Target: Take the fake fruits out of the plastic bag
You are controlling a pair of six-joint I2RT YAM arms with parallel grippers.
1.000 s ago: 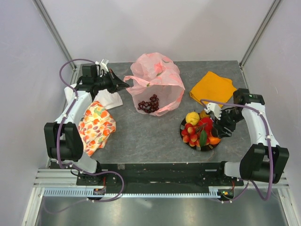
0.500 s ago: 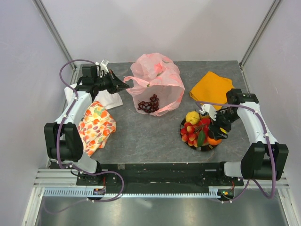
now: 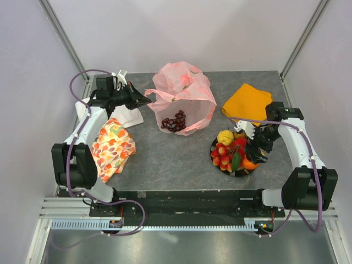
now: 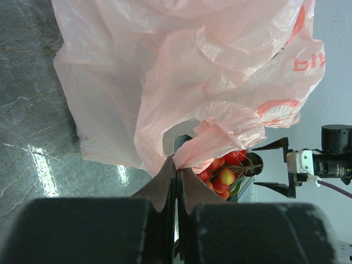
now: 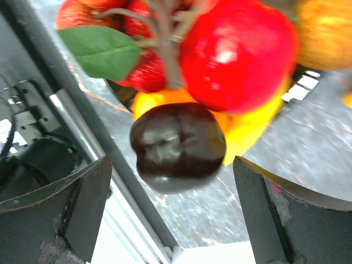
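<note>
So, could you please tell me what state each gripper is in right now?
Left gripper: closed, pinching the plastic bag.
Right gripper: open, jaws wide apart around a dark fruit, not gripping it.

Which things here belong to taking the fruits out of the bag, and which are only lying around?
Job: bag; grapes inside it; fruits piled outside; left gripper pinching the bag.
Lying about: orange cloth; floral cloth; white cloth.

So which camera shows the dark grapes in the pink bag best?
The overhead camera: the dark purple grape bunch lies in plain sight inside the translucent pink plastic bag. The left wrist camera shows only the bag's crinkled outside; the right wrist camera shows other fruits, no grapes.
</note>
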